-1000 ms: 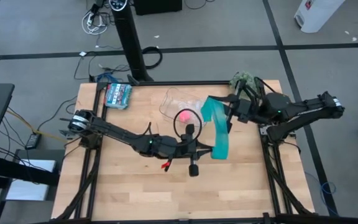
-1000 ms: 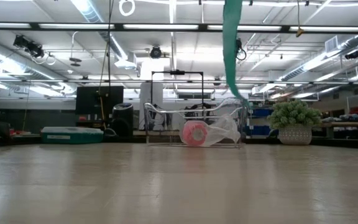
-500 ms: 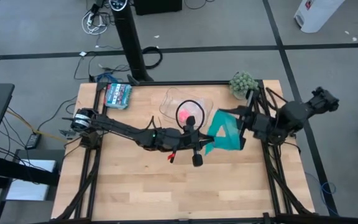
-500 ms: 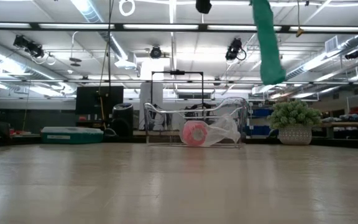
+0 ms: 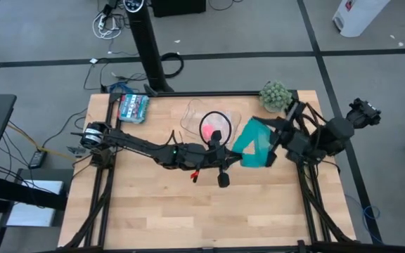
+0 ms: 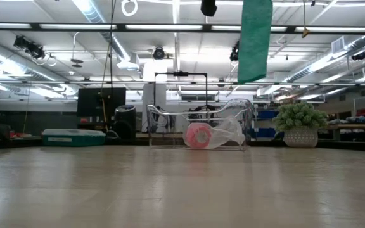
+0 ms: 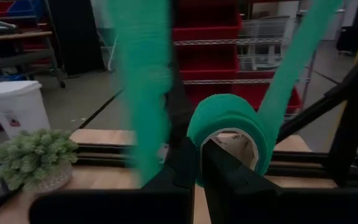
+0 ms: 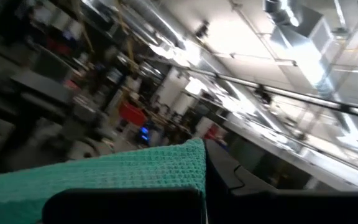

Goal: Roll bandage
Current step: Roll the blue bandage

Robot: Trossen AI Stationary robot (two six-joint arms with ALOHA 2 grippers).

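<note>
The teal bandage (image 5: 253, 144) hangs in the air between my two grippers, above the table's right half. Its wound part is a small roll on a pale core (image 7: 225, 124), held by my left gripper (image 5: 232, 163). The unwound strip (image 7: 300, 59) runs up from the roll to my right gripper (image 5: 274, 144), which is shut on it. A loose length of strip (image 6: 255, 39) hangs down, its free end well above the table. Both grippers are raised above the low view. My left gripper has one finger (image 7: 232, 180) reaching into the roll's pale core (image 7: 238, 146) and the other outside the roll's wound layers. The roll is lifted clear of the table, its axis along the fingers. My right gripper pinches the flat strip (image 8: 123, 174) between its two fingers, across the strip's width. The strip is clear of the table; which point along its length it holds I cannot tell.
A clear container (image 5: 209, 121) with a pink roll (image 6: 199, 135) stands at the far middle of the table. A teal-patterned packet (image 5: 133, 107) lies at the far left. A small potted plant (image 5: 275, 94) stands at the far right corner.
My right gripper has drawn back toward the table's right and near edges and turned, taking the strip with it. The hanging length has swung and risen; it now faces the low camera flat and ends higher. My left gripper has kept the roll in about the same place.
</note>
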